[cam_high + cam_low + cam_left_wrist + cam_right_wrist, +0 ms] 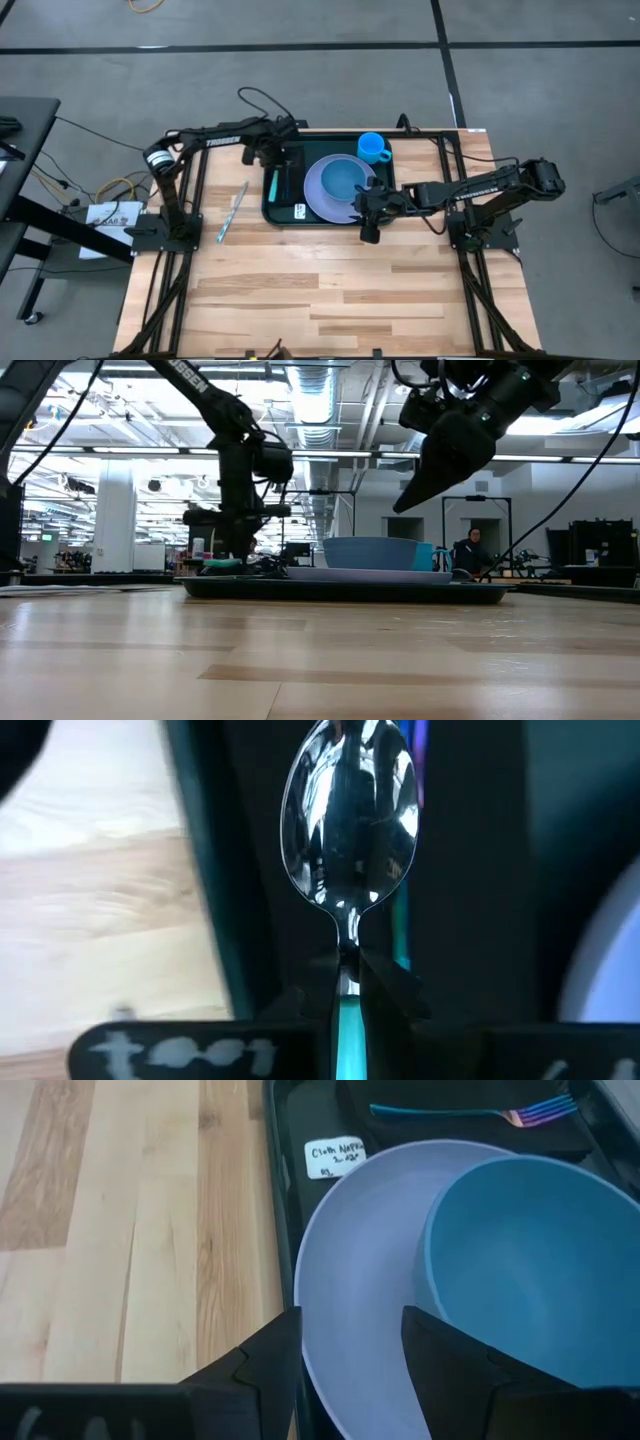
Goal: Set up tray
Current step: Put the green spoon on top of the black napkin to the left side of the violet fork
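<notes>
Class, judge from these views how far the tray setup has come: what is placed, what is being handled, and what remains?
Placed on the tray: lavender plate with blue bowl, blue cup, napkin bearing a fork. In hand: the left gripper holds a spoon over the tray. The right gripper hangs open by the plate. Left: a knife lies on the table.

Overhead, table-level and two close wrist views, all sharing the tray (285, 214).

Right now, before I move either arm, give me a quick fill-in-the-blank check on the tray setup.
1. The left gripper holds a ____ by its teal handle.
2. The blue bowl sits on the lavender ____.
3. The blue cup stands at a ____ of the tray.
4. The right gripper's fingers are ____.

Missing: spoon; plate; corner; open
</notes>
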Action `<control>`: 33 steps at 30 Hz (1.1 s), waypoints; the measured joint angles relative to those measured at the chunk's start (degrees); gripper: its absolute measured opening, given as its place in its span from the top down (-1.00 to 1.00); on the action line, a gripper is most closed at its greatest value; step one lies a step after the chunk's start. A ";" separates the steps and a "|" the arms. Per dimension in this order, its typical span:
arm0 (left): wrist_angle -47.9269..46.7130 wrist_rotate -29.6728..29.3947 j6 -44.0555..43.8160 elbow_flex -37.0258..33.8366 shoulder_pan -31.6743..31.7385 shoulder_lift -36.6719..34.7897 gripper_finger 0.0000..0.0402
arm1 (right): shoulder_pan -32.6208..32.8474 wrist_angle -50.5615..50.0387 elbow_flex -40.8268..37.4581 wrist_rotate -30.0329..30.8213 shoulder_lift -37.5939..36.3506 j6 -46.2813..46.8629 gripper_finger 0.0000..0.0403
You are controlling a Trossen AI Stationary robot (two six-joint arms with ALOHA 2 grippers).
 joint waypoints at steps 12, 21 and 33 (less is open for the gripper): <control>0.51 -2.39 -4.05 0.91 0.57 1.02 0.93 | 0.00 -1.29 0.00 0.01 0.00 0.42 0.19; 2.25 -4.72 -4.58 0.89 0.48 1.04 0.93 | -0.02 -1.27 0.00 0.01 0.00 0.44 0.19; 3.91 -1.79 -4.23 0.83 0.39 7.10 0.93 | 0.00 -1.42 0.00 0.01 0.00 0.46 0.19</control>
